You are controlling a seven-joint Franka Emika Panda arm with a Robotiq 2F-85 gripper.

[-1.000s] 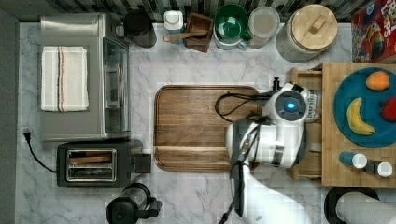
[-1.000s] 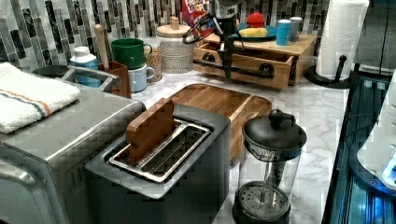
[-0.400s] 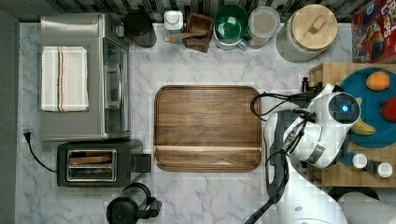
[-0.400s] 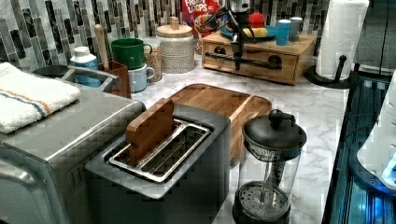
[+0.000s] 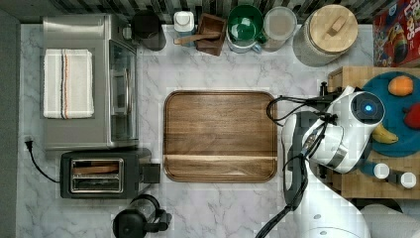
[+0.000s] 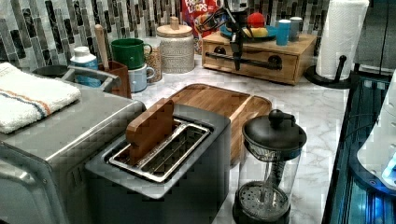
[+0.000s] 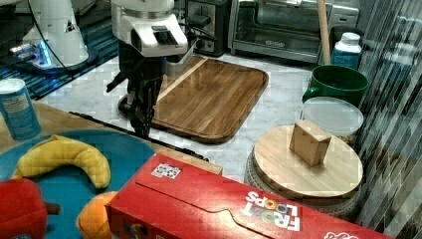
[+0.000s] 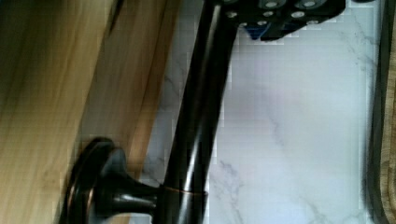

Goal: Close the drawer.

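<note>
In the left view the drawer (image 6: 280, 70) sits pushed into its light-wood box, its front flush with the box's face. A dark bar handle (image 6: 264, 62) runs across that front. My gripper (image 6: 237, 65) hangs straight down in front of the drawer, right at the handle. The right view shows the gripper (image 7: 141, 130) pointing down at the handle (image 7: 107, 124) along the box's edge. In the wrist view the handle (image 8: 196, 130) stands off the drawer's wooden front (image 8: 42, 121) over the marble. In the top view my arm (image 5: 346, 129) covers the drawer's front.
The dark wooden tray (image 5: 220, 135) lies on the marble at the top view's left of the box. A blue plate (image 5: 398, 114) with fruit tops the box. A toaster (image 5: 99, 174), a French press (image 6: 271, 168), a paper towel roll (image 6: 338, 39) and a jar (image 5: 329, 34) ring the counter.
The drawer stood pulled out toward the tray's edge a second ago and has slid into its box. My arm travelled with it toward the top view's right.
</note>
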